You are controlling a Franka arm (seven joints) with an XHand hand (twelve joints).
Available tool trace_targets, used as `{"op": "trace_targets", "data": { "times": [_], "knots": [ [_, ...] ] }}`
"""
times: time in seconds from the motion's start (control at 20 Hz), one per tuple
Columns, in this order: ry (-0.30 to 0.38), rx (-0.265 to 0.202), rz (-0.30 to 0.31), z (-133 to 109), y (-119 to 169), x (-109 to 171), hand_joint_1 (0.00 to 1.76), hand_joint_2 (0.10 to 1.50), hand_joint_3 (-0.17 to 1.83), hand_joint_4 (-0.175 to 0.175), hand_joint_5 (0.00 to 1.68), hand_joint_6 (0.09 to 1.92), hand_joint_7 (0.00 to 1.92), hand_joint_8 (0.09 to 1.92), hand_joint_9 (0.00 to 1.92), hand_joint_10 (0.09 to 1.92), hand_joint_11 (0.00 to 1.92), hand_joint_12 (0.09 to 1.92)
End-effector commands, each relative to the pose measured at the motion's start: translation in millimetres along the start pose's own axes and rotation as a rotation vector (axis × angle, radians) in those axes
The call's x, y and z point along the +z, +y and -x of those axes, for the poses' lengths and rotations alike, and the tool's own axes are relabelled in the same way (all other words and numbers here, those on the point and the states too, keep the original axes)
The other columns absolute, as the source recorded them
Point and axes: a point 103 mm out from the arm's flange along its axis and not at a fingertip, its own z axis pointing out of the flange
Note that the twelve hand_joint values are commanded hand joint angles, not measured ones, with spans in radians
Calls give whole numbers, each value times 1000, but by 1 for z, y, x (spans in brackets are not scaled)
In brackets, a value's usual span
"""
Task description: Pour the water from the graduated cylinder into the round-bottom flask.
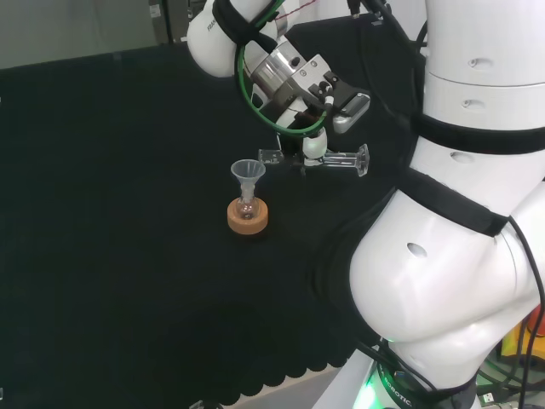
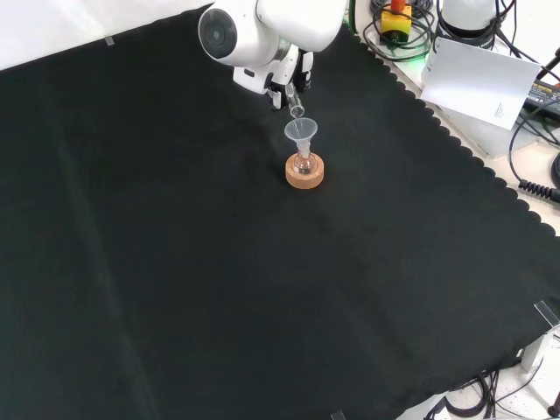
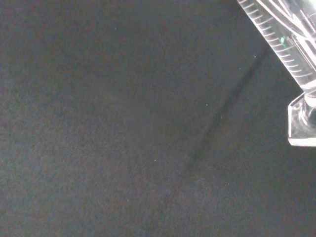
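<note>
The hand [image 1: 312,141] is shut on a clear graduated cylinder [image 1: 345,159], which lies almost level above the cloth. Its mouth points left in the head view and ends just right of and above a clear funnel [image 1: 248,173]. That funnel sits in the neck of a small round-bottom flask [image 1: 247,207] on a cork ring [image 1: 247,219]. From the front, the cylinder's mouth [image 2: 296,107] hangs just above the funnel's [image 2: 301,133] far rim, with the flask [image 2: 304,163] and cork ring [image 2: 304,174] below and the hand [image 2: 289,80] behind. Close up, the cylinder's scale [image 3: 279,42] and foot [image 3: 301,121] show over bare cloth. I cannot tell whether water is flowing.
The arm's big white links [image 1: 460,256] rise at the right of the head view. In the front view, the cloth's scalloped edge [image 2: 455,140] runs down the right, with cables and a white sheet [image 2: 481,79] beyond it. Black cloth [image 2: 219,289] stretches around the flask.
</note>
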Motion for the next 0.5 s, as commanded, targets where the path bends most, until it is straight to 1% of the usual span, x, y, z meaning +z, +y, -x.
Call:
{"op": "trace_targets", "data": {
  "times": [0.05, 0.2, 0.5],
  "knots": [
    [-19, 9, -14, -5, 1, -4, 1100, 1163, -1, -92, 907, 1134, 1236, 356, 1449, 87, 1294, 717],
    [-21, 7, -14, -1, -1, -2, 1100, 1163, -1, -92, 907, 1135, 1236, 355, 1449, 87, 1294, 716],
    [-41, 35, -40, -1, -3, -4, 1100, 1163, -1, -91, 906, 1135, 1237, 353, 1450, 87, 1294, 716]
  ]
}}
